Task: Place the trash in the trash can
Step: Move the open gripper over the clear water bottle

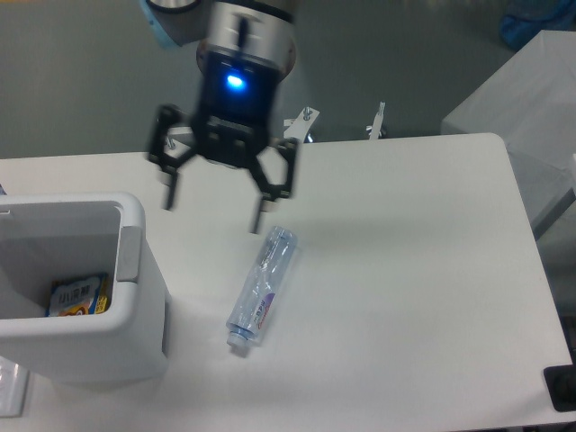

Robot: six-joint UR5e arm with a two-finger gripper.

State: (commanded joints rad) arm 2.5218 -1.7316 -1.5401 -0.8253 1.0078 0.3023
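Trash is split between two places at this reading: the blue-and-orange snack bag lies at the bottom of the white trash can in the lower left of the frame, while the crushed clear bottle lies on its side on the white table, just below centre, cap end pointing toward the lower left and bluish label near that end. I cannot make out the torn wrapper strip anywhere. My pincer hangs in the upper-centre of the frame, above and slightly left of the bottle's upper end, fingers spread wide and holding nothing; one fingertip sits just above the bottle's far end in the picture, though I cannot tell its height over the table. A blue light glows on my wrist housing. The can stands well apart from the bottle, its grey panel facing right toward it.
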